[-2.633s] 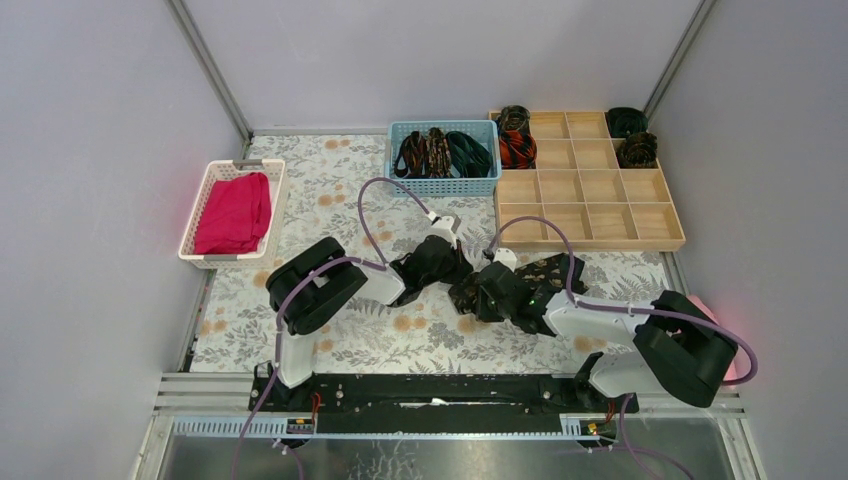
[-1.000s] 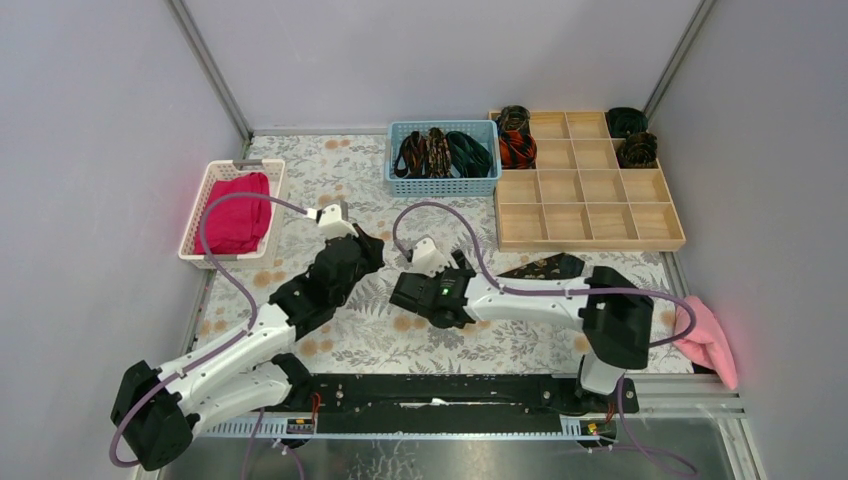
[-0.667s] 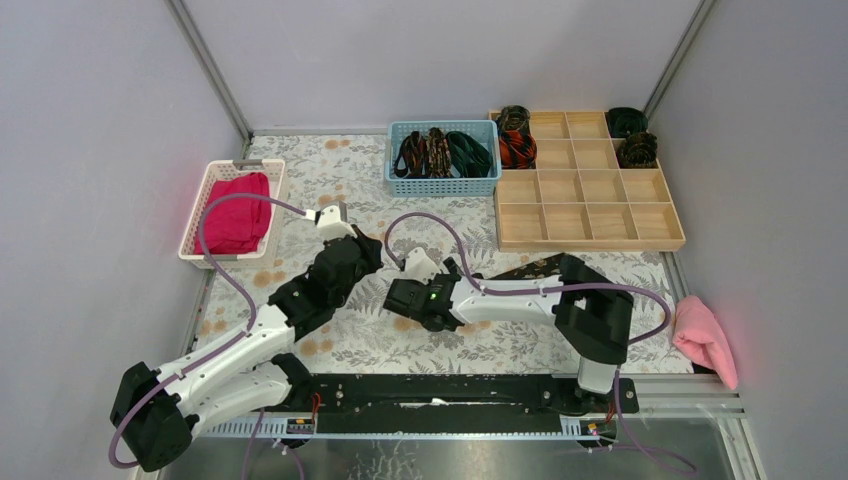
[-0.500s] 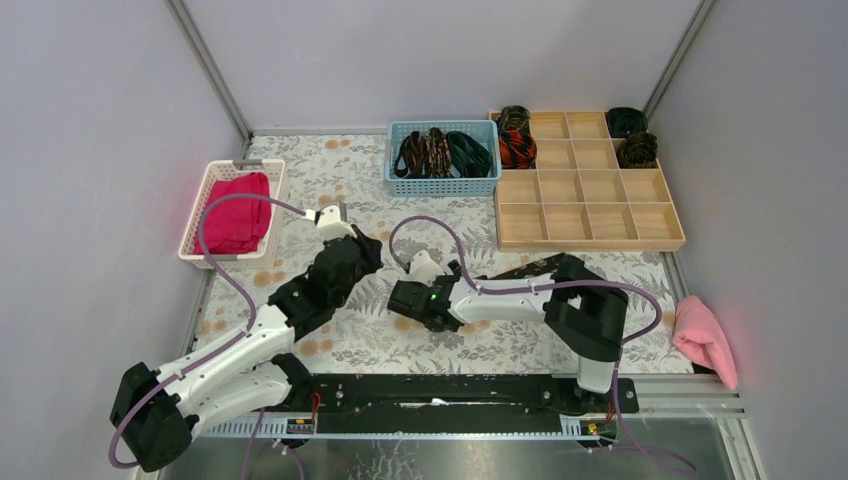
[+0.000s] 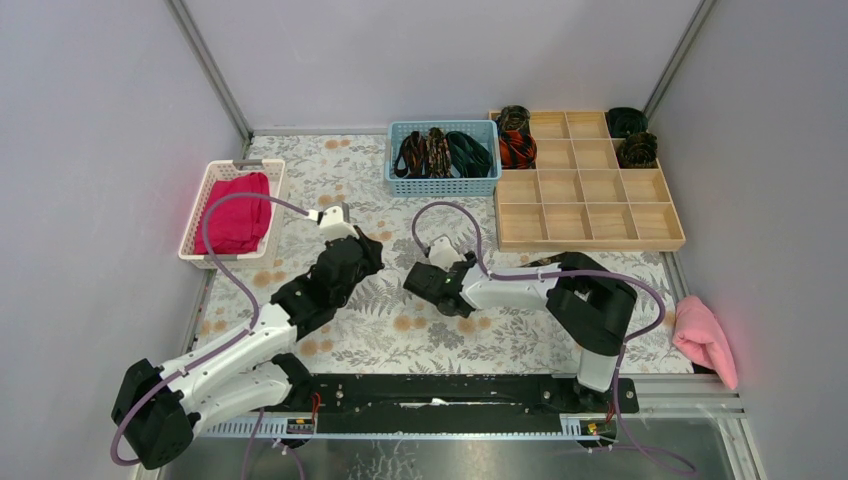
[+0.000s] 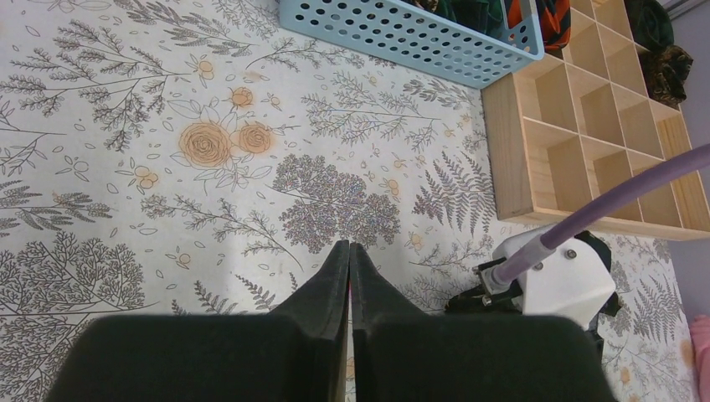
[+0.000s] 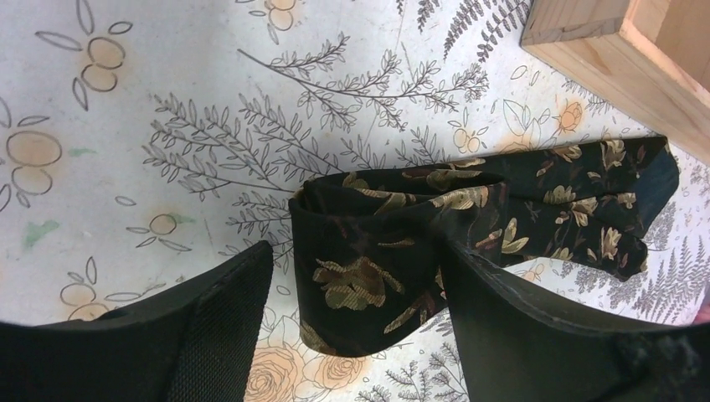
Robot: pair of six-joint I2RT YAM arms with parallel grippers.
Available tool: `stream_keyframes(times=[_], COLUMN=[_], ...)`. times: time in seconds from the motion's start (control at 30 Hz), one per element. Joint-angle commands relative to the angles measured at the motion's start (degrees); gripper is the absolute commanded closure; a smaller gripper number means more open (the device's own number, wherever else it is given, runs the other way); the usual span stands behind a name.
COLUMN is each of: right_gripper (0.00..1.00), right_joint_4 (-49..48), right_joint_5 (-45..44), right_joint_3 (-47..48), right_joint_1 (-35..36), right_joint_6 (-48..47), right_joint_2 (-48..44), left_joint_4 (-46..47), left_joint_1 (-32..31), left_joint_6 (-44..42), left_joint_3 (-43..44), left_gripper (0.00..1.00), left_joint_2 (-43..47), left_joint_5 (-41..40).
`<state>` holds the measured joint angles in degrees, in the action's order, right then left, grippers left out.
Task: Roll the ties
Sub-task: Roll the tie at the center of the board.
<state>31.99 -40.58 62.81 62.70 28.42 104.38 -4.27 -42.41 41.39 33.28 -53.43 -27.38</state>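
The right fingers [image 7: 219, 322] stand wide apart, straddling a folded black tie [image 7: 377, 268] with gold flecks that lies on the counter [image 7: 167, 92] at centre frame. The left fingers [image 6: 335, 289] are pressed together, gripping nothing.

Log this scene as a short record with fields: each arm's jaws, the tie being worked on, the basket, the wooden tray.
left jaws: shut, empty, above floral mat
right jaws: open, astride the tie
tie in work: black fabric necktie with gold flowers, folded over at one end, lying on the mat
blue plastic basket: loose ties inside
wooden grid tray: four rolled ties, two at each back corner
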Motion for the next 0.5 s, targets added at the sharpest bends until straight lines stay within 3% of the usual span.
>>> stream_keyframes(times=[0.0,0.47], right_gripper=[0.21,0.53], right_joint_4=[-0.4,-6.0], right_joint_5=[4.1,12.0], right_joint_3=[-2.0,-4.1], right_joint_1=[-2.7,-8.7], right_joint_6=[2.9,5.0], right_joint_2=[2.3,1.3], left_joint_4=[2.8,7.1], left_joint_1=[-0.2,-0.3], left_joint_6=[-1.9,-2.1], left_joint_3=[-0.7,-1.1], left_gripper=[0.95,0.95], left_joint_2=[-0.1,-2.4], left_joint_5=[0.1,0.6])
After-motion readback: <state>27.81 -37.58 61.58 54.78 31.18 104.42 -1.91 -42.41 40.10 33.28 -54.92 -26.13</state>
